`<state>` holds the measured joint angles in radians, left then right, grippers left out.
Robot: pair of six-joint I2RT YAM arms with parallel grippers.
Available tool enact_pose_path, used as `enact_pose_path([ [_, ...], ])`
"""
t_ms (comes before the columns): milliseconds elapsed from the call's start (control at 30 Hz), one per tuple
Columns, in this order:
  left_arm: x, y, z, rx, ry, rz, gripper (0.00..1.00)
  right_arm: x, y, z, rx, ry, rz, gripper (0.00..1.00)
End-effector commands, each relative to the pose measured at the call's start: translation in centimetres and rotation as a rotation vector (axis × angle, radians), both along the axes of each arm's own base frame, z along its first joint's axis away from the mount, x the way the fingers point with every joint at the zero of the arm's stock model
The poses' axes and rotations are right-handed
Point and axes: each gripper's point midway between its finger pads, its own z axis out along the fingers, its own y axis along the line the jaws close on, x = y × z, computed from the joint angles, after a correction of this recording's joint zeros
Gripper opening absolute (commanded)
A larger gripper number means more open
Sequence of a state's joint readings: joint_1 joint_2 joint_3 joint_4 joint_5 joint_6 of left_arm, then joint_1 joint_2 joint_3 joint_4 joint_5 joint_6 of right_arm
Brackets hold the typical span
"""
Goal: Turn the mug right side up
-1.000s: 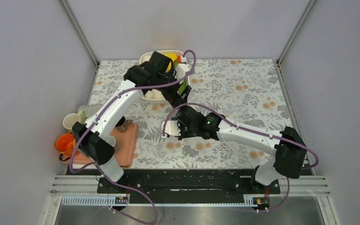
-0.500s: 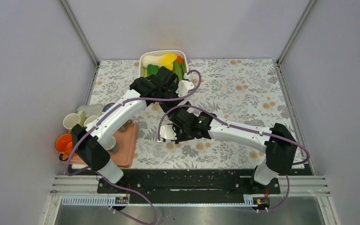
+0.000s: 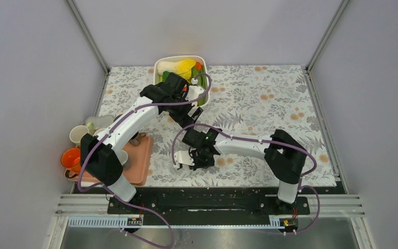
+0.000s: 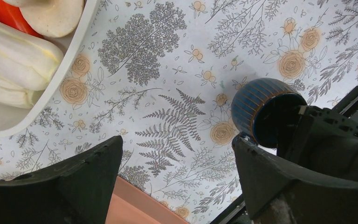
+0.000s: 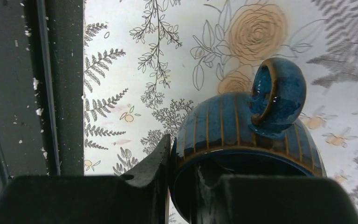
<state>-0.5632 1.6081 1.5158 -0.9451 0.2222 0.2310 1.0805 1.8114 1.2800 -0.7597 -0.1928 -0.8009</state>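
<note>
The mug (image 5: 242,123) is dark blue with thin tan stripes and a loop handle (image 5: 277,95). My right gripper (image 5: 182,158) is shut on its rim, one finger inside the mouth and one outside against the wall. The mug lies tilted on its side, mouth toward the right wrist, over the floral tablecloth near the front middle. In the top view the right gripper (image 3: 199,155) hides most of it. The mug also shows in the left wrist view (image 4: 261,109). My left gripper (image 4: 176,142) is open and empty above the cloth, beside the white bowl (image 3: 160,63).
The white bowl (image 4: 51,84) at the back holds yellow, green and red vegetables. A pink tray (image 3: 142,163) lies at the front left, with an orange cup (image 3: 71,157) and a white cup (image 3: 79,134) beyond it. The black front rail (image 5: 60,84) runs close to the mug.
My right gripper has moved toward the near edge with the mug, its arm folding in. My left gripper has drawn back toward the left, beside the bowl.
</note>
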Motion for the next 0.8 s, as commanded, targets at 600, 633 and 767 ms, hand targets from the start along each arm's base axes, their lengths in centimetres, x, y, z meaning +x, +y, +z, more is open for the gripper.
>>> enact_pose_path([
  [600, 5.7, 0.9, 3.7, -0.23, -0.006, 0.152, 0.94, 1.3, 1.5, 11.2, 0.327, -0.169, -0.223, 0.74],
  [633, 6.2, 1.2, 4.0, -0.242, -0.013, 0.167, 0.94, 1.2, 0.9, 11.9, 0.359, -0.168, -0.259, 0.76],
  [767, 5.4, 0.2, 4.2, -0.279, -0.002, 0.086, 0.93, 3.9, -3.4, 13.0, 0.466, -0.089, -0.627, 0.8],
])
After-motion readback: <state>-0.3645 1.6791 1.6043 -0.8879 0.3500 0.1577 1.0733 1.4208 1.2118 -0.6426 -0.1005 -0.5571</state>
